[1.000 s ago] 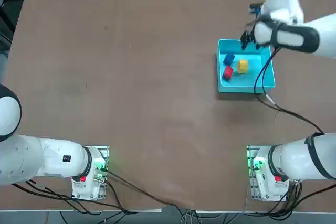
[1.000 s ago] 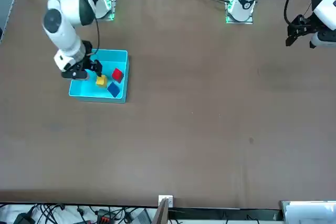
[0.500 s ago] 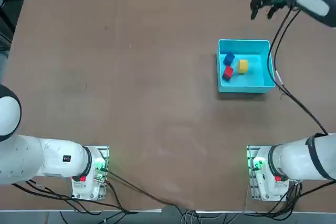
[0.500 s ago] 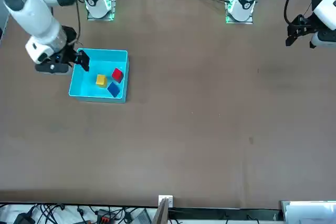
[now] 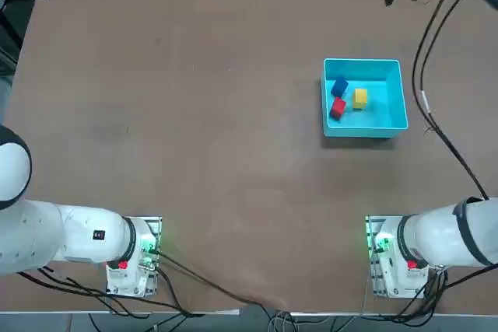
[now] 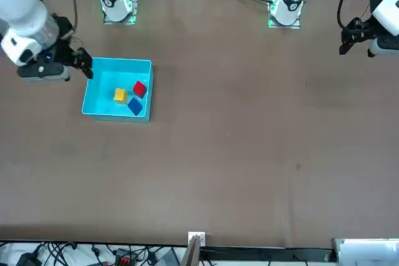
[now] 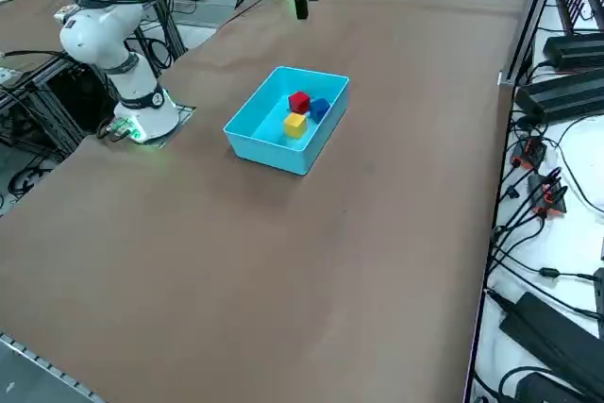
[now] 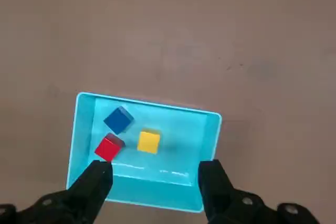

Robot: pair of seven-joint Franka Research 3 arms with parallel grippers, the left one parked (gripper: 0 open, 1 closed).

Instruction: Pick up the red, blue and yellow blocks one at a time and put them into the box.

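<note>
On the brown bench point(image 5: 194, 153), the shallow, rectangular, light cyan-blue box point(image 5: 395, 92) holds all three small cubes: the red block point(image 5: 337, 107) and dark blue block point(image 5: 339, 87) close together, the yellow block point(image 5: 359, 97) just beside them. With every block inside, the task looks complete. Beyond the box, the right arm's black two-finger end effector point(image 8: 156, 179) hangs high above it, fingers spread wide and empty, presumably clearing away.
</note>
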